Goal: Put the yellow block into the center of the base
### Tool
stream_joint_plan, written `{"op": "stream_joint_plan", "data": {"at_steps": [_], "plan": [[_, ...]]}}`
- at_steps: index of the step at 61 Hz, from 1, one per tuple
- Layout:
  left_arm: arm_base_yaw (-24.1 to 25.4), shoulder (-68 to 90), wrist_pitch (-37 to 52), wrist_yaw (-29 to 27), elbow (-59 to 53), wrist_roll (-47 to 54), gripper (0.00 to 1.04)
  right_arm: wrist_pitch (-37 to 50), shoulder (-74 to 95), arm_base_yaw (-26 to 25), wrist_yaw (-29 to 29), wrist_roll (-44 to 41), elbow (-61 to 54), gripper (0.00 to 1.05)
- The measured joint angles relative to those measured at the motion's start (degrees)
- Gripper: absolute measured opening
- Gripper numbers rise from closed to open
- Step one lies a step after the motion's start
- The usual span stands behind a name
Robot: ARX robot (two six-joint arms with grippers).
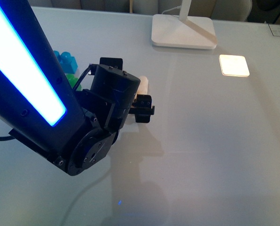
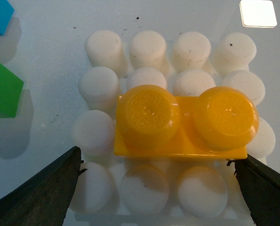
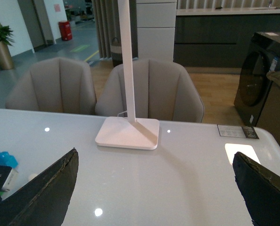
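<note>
Count on the surface: one yellow block (image 2: 181,123), one base (image 2: 102,87) bearing sixteen studs, one green brick (image 2: 3,89), one blue brick (image 1: 66,60), one white lamp foot (image 1: 182,32). Two chairs (image 3: 50,84) behind.

The yellow block (image 2: 181,123) sits on the base (image 2: 100,87), near its center.

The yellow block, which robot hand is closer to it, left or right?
Left. The left end effector hangs right over the yellow block, open fingers on either side, as it sits on the base. The right end effector is open and away, facing the lamp.
</note>
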Motion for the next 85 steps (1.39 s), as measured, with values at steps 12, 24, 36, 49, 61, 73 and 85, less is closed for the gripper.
{"op": "stream_joint_plan", "data": {"at_steps": [12, 24, 36, 49, 61, 73, 85], "plan": [[0.7, -4.6, 1.5, 1.5, -4.7, -2.6, 0.97, 0.0, 0.0, 0.0, 0.0, 0.0, 0.0, 0.96], [1.2, -13.9, 7.0, 3.5, -13.7, -3.3, 0.97, 0.0, 0.0, 0.0, 0.0, 0.0, 0.0, 0.96], [5.4, -20.9, 13.2, 7.2, -24.5, -0.8, 0.97, 0.0, 0.0, 0.0, 0.0, 0.0, 0.0, 0.96], [14.0, -29.8, 19.8, 13.9, -37.6, 2.9, 0.97, 0.0, 0.0, 0.0, 0.0, 0.0, 0.0, 0.96], [23.3, -37.2, 21.0, 18.9, -44.5, 6.0, 0.97, 0.0, 0.0, 0.0, 0.0, 0.0, 0.0, 0.96], [31.0, -43.8, 21.8, 23.5, -49.1, 8.6, 0.94, 0.0, 0.0, 0.0, 0.0, 0.0, 0.0, 0.96], [32.9, -42.5, 34.8, 21.4, -53.0, 10.2, 0.57, 0.0, 0.0, 0.0, 0.0, 0.0, 0.0, 0.96]]}}
